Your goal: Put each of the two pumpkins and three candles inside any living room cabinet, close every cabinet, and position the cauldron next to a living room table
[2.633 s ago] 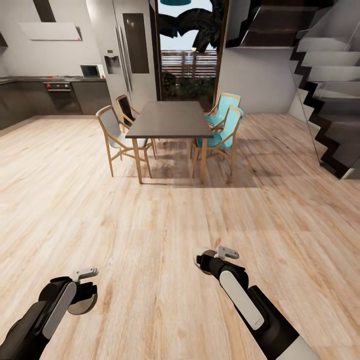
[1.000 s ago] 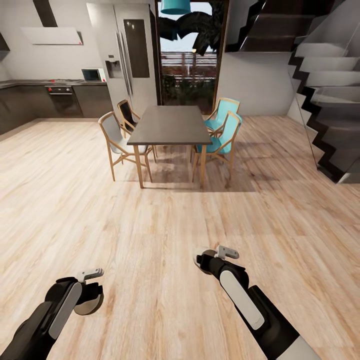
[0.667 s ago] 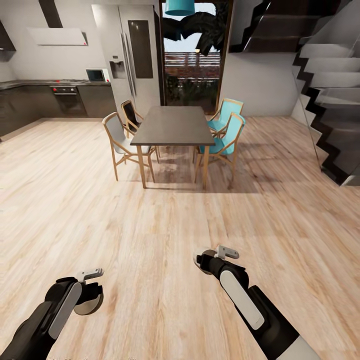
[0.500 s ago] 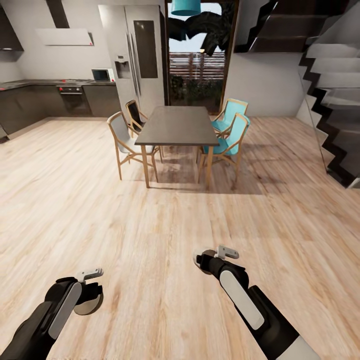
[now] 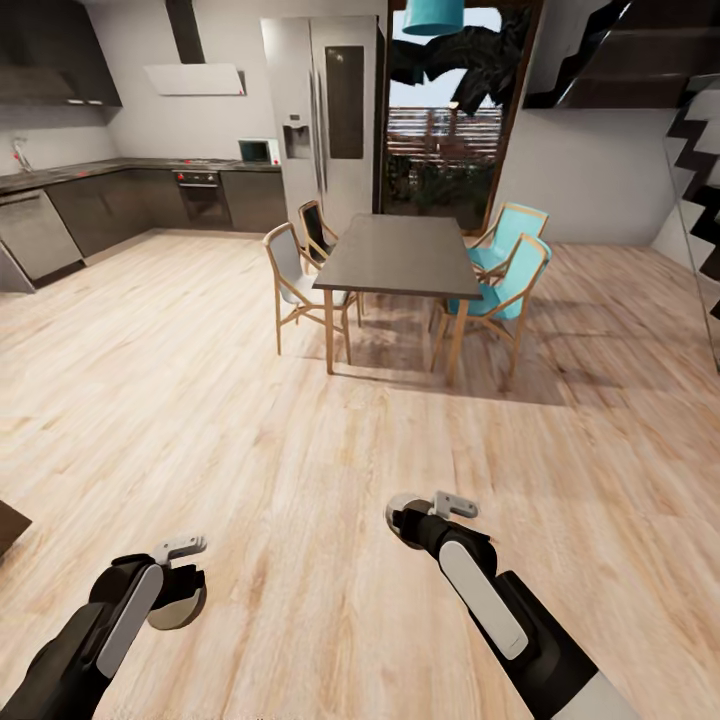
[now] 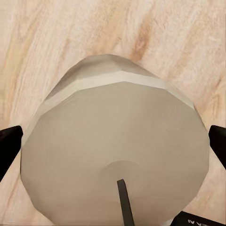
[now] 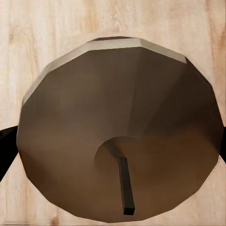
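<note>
Candles, two of them, one per arm, both already carried: left candle (image 6: 117, 155) seen wick-end on in the left wrist view, pinned between the dark fingertips (image 6: 9, 148) at either flank; right candle (image 7: 120, 146) the same story in the right wrist view, darker in shade, wick pointing back at the camera. Jaws on both sides pressed against the candle's round sides, so pinching, not spread.

From the head camera: left gripper (image 5: 170, 590) low at about 7 o'clock with the pale disc of its candle hanging under it, right gripper (image 5: 425, 515) nearer centre at about 5 o'clock. Both over bare wooden floor (image 5: 300, 440), nothing beneath to set down on.

Up ahead at 12 to 1 o'clock, a grey dining table (image 5: 398, 255) with two turquoise chairs (image 5: 505, 285) on one side and pale wooden ones (image 5: 295, 285) on the other. Fridge (image 5: 325, 110) behind it, kitchen units (image 5: 120, 205) running off toward 10 o'clock. A sliver of the dark cabinet at the 9 o'clock edge (image 5: 10, 525).

Only a corner of the dark cabinet in sight, so probably mid-drive. Each candle's long axis runs straight out along the fingers, which means that end goes into a drawer first. Neither arm nearer anything useful yet.
</note>
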Controlling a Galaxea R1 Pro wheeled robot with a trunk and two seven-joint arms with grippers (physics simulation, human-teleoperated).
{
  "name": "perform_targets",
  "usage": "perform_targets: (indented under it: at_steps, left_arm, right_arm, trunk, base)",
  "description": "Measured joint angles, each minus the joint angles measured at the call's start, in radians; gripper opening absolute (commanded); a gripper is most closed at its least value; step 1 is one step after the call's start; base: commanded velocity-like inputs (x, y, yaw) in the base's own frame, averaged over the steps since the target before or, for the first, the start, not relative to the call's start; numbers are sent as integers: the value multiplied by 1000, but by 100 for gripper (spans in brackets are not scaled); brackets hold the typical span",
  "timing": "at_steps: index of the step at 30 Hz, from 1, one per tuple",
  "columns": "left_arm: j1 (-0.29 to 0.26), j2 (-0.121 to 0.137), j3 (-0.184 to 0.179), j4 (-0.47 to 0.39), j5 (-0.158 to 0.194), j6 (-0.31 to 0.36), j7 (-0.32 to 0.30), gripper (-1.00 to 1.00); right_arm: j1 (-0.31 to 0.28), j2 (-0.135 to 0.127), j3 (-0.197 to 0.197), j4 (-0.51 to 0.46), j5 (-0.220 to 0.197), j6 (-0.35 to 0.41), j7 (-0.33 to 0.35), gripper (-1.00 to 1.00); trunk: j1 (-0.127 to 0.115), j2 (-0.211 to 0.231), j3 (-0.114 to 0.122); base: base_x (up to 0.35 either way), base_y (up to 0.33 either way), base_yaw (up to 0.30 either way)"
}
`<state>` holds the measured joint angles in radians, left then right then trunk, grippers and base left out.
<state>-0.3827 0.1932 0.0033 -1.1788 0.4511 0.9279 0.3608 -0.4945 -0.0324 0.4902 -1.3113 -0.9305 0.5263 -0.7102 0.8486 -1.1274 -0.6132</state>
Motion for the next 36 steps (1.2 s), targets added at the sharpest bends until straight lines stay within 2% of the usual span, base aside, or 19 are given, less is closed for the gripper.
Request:
perform_targets:
  at_steps: [36]
  left_arm:
    - [0, 0, 0, -3, 1, 3, 2, -100]
  right_arm:
    - [0, 0, 2, 0, 0, 0, 0, -100]
  trunk:
    - [0, 0, 17]
  base:
    - [0, 0, 274]
